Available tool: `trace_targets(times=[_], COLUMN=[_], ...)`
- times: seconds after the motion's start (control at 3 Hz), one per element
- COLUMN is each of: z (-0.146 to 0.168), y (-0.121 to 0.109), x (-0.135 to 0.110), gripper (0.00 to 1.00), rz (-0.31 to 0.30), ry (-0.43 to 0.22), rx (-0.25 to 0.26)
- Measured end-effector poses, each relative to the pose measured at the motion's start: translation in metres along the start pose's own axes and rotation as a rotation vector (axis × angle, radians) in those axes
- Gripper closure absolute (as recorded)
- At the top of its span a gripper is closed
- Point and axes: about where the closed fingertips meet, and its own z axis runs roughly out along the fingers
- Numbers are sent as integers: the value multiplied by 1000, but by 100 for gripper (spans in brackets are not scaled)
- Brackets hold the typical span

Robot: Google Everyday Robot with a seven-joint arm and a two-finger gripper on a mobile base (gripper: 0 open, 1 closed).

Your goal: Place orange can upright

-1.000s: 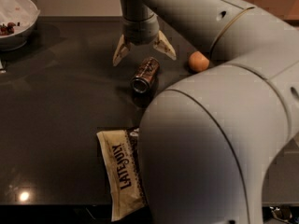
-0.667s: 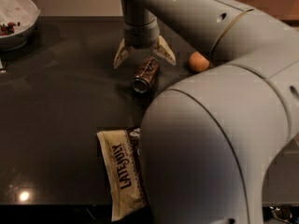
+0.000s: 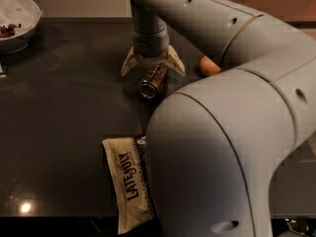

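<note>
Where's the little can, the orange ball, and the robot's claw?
orange can (image 3: 154, 79): camera view, the middle of its lying body.
orange ball (image 3: 209, 66): camera view, its visible middle.
gripper (image 3: 152, 70): camera view, midway between its open fingertips, right over the orange can.

Table (image 3: 64, 112): orange can (image 3: 152, 80), bag (image 3: 129, 186), bowl (image 3: 22, 39); gripper (image 3: 152, 70) above

Dim, warm indoor light. The dark table (image 3: 64, 112) shows one small glare spot near its front left edge. The gripper (image 3: 152, 72), spread above the orange can (image 3: 152, 81), is evenly lit. The arm (image 3: 212, 157) nearest the camera is soft and shaded underneath.
</note>
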Motion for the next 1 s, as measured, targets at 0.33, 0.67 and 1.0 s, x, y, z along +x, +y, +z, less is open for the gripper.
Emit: trace_targets(times=[0.33,0.67,1.0], z=[5,7,4], y=[-1,0,3], x=[-1,-1,-2], gripper=[19,42,65], rz=[23,29,10], ry=[15,27,24], rx=[1,-1,-9])
